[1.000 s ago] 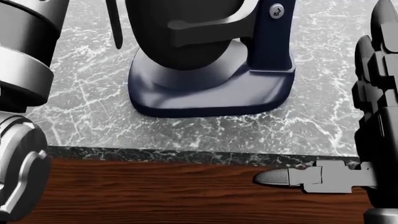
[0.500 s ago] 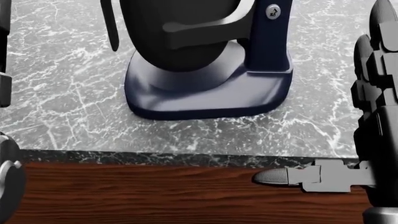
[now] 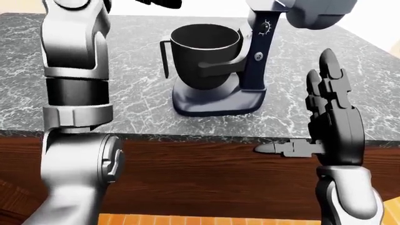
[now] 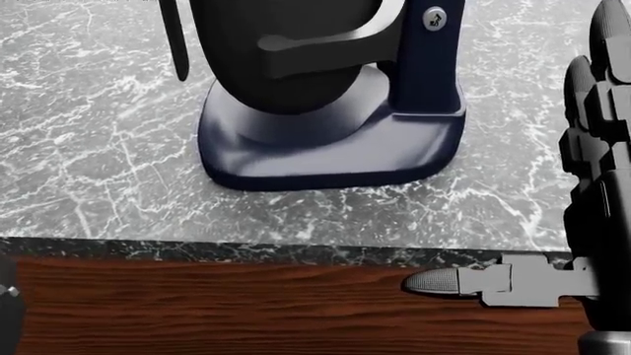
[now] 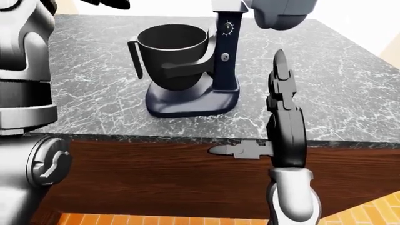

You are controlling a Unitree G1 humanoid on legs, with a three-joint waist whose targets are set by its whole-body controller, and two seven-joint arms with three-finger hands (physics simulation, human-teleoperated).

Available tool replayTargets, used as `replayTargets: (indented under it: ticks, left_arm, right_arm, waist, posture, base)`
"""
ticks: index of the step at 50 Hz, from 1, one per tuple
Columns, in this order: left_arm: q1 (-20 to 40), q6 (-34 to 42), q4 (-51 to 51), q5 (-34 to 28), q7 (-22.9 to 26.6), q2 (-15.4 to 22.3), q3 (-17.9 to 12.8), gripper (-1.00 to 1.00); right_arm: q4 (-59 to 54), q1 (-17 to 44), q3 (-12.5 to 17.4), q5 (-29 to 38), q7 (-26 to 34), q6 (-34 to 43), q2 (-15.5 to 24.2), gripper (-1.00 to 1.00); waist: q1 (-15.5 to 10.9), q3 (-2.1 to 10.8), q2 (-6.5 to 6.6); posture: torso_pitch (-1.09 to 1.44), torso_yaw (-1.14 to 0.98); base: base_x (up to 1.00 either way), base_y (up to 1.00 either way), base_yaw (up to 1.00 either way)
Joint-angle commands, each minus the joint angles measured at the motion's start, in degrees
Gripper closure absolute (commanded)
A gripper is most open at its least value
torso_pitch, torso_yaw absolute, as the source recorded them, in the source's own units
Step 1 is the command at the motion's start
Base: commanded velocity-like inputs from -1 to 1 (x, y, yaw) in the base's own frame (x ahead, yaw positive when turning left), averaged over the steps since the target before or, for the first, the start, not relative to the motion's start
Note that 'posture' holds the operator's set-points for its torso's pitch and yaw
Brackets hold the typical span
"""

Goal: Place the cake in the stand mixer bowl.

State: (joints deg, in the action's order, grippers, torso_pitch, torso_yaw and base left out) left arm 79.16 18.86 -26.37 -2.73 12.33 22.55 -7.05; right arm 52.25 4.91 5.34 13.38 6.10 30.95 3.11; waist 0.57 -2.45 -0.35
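Observation:
The stand mixer (image 3: 253, 56) stands on the marble counter, its dark bowl (image 3: 206, 54) open at the top and seated on the navy base (image 4: 335, 159). No cake shows in any view. My left arm (image 3: 75, 70) rises up the left side of the left-eye view. Only dark fingertips of the left hand (image 3: 159, 3) show at the top edge, left of the bowl and above it, and what they hold is cut off. My right hand (image 3: 309, 108) is open to the right of the mixer, fingers straight up and thumb pointing left, holding nothing.
The grey marble counter (image 3: 137, 93) ends in a dark edge above a brown wooden cabinet front (image 3: 206, 178). The mixer's tilted head (image 3: 315, 11) is raised up to the right of the bowl. Orange floor tiles (image 3: 187, 219) show at the bottom.
My left arm has lifted out of the head view's left side. The right hand and the mixer have stayed in place.

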Motion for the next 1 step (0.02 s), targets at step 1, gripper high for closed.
replayTargets:
  ticks: [1]
  left_arm:
    - [1.39,-0.78,2.5,0.26,-0.47,0.71,-0.64,-1.0]
  right_arm:
    - [1.85,0.92,0.1,0.1,-0.28,-1.41,0.23,-1.0]
  waist:
    - [0.01,1.36,0.06]
  posture:
    - [0.0,0.0]
  base:
    - [0.0,0.0,0.0]
